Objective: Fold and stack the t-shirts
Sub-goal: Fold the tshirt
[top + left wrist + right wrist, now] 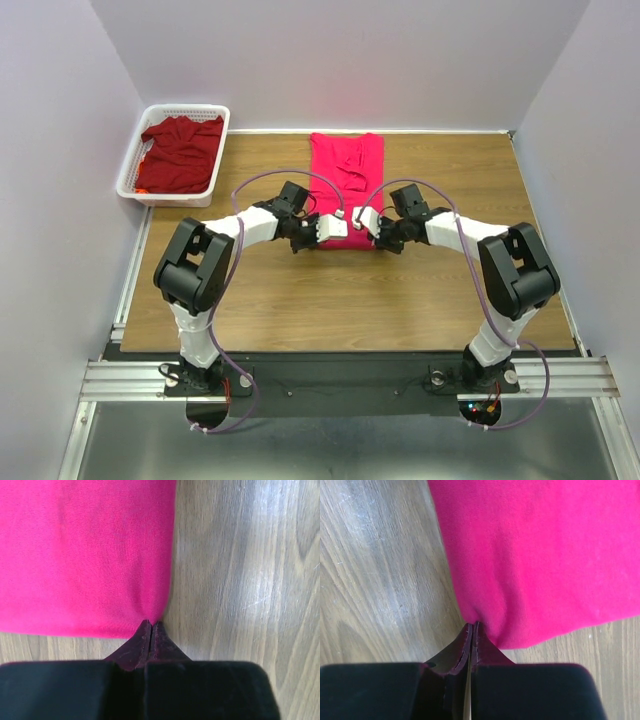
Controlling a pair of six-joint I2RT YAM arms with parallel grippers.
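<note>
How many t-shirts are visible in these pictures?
2. The pink t-shirt lies on the table, far middle; the maroon t-shirt is in the basket, far left. Others may hide beneath it.

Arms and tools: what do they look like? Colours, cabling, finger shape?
Both arms, left arm and right arm, mix white links with bulky black joint housings. A thin purple cable loops along each. The left tool and right tool have black blocky bodies and dark, tapered fingers with a reddish tint.

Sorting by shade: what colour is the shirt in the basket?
Dark maroon-red shirt, clearest in the top external view.
</note>
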